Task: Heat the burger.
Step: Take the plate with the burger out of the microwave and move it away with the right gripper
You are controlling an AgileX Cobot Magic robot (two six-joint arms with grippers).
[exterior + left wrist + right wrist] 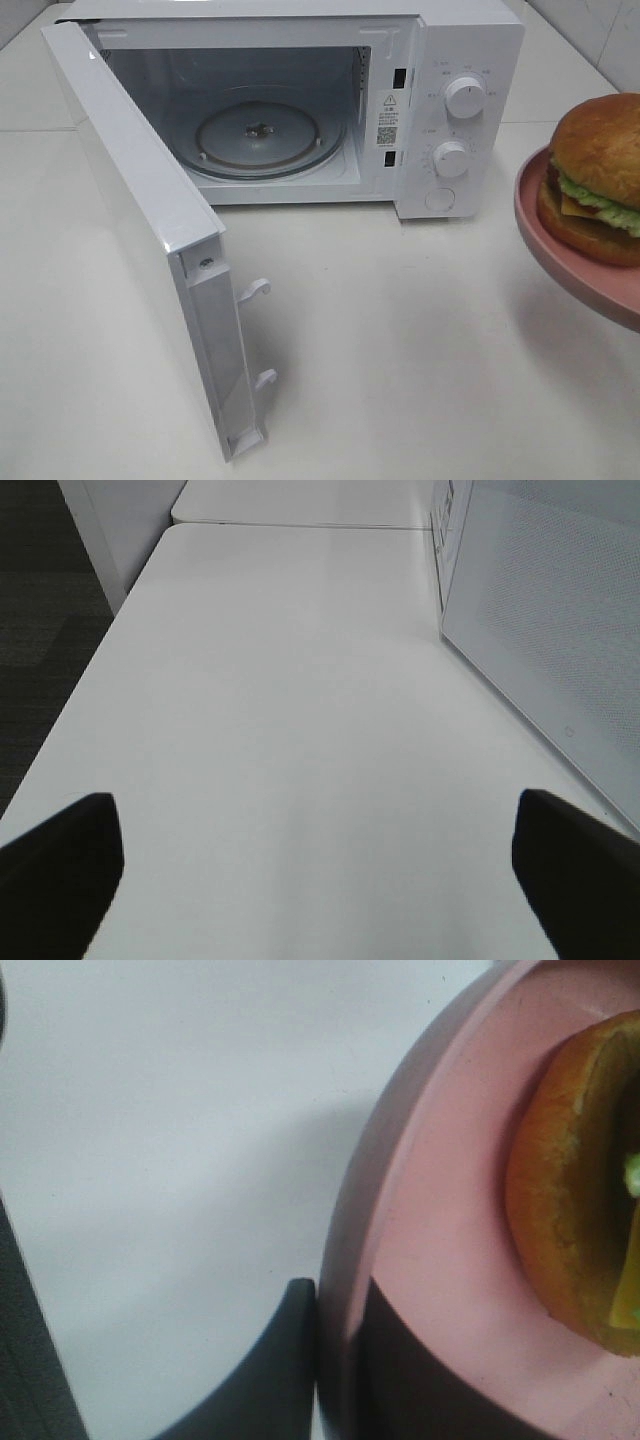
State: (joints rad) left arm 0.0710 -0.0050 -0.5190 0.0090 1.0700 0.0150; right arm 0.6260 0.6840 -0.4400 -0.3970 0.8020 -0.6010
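1. microwave [300,110] standing at the back of the white table [400,340], its door [150,250] swung wide toward the near left, so the cavity and glass turntable [262,135] lie bare and ready to take a load.
2. burger [597,180] sitting on the pink plate [560,255], raised clear of the table at the right edge of the high view, just right of the control knobs [464,97]; carried on the plate, presumably so the food itself goes unsqueezed.
3. right gripper [335,1360] clamped on the plate's rim, one finger under the edge and one over it, as seen from its wrist camera; plate tilted slightly in the high view, burger seated near the rim's inner side.
4. left gripper [320,870] spread fully apart and holding nothing, parked low over bare table just outside the open door, likely kept there to shut it later.
5. next, probably: plate swung left and in through the opening, kept level.
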